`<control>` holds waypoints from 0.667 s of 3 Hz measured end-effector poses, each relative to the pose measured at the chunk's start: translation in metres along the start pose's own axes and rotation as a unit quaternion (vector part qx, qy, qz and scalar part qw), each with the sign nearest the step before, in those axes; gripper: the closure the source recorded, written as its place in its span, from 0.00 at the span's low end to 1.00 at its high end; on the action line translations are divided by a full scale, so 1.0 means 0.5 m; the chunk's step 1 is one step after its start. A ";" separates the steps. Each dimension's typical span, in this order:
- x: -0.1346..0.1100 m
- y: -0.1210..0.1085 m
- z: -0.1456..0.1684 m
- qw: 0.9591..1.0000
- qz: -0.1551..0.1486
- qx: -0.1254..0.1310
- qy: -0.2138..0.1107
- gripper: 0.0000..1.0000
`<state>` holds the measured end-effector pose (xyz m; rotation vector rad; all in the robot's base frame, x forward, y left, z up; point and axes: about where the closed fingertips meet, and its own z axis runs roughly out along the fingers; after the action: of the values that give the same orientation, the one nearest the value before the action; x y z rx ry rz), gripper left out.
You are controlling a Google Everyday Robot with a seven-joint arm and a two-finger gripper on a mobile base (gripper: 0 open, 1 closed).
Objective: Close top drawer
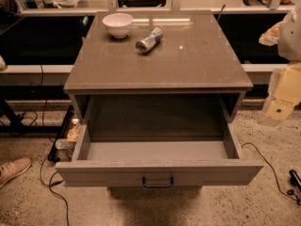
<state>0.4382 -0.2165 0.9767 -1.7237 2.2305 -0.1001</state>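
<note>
Approach step, by the look of it: nothing yet pressed against the top drawer (pixel 157 169), pulled far out of the cabinet (pixel 197 60) toward the camera, grey box bare inside, front panel low in view with the handle (pixel 157 181) at centre. Gripper (pixel 281 105) off at the right edge, raised beside the cabinet's right side and well apart from the drawer front; open or closed, cannot tell. Next, probably: swing left and down to the front panel, meet it flat near the handle, then push straight back along the runners. No grasp needed, only a square, centred press so as not to skew the box. Mind the drawer's right front corner, jutting out between gripper and handle; better to come round in front of it than across it. Plenty of open floor ahead of the panel, with a cable (pixel 263 161) trailing on the right and a shoe (pixel 14 169) at far left, both clear of the push line. Up on the top, a bowl (pixel 117 24) and a can (pixel 149 40) on its side, set well back; worth closing gently in case of rolling.
</note>
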 end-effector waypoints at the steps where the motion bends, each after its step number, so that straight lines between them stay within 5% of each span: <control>1: 0.000 0.000 0.000 1.000 0.000 0.000 0.000 0.00; 2: 0.025 0.017 0.059 0.999 0.042 -0.021 -0.009 0.00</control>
<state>0.4359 -0.2222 0.9438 -1.6430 2.3031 -0.0180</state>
